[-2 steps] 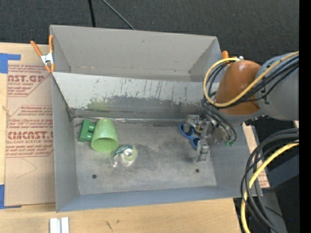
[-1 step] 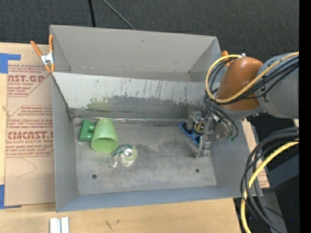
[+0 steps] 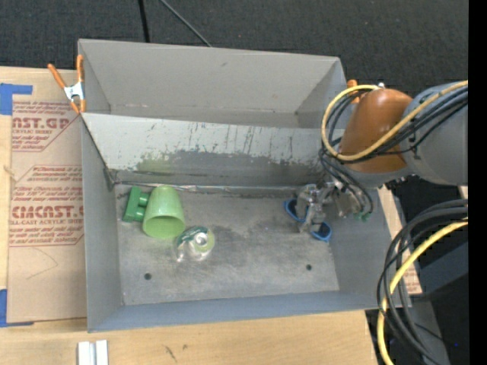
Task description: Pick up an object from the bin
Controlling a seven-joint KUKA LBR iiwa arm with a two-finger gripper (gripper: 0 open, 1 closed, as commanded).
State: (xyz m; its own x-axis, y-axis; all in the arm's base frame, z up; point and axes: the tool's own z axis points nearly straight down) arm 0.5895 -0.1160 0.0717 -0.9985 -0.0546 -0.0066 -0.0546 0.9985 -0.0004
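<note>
My gripper (image 3: 312,206) is low at the bin's right side, close to the floor. A small blue thing (image 3: 292,207) lies right under it and shows on both sides of it, one part to its left and another at its lower right. Whether the gripper touches the blue thing I cannot tell. Its shape is mostly hidden by the gripper.
At the left of the bin a light green plastic cup (image 3: 163,212) lies on its side against a darker green block (image 3: 137,204). A crumpled clear plastic piece with a green spot (image 3: 195,242) lies just right of and below the cup. The arm, with its orange cover and yellow cables, comes in over the right wall.
</note>
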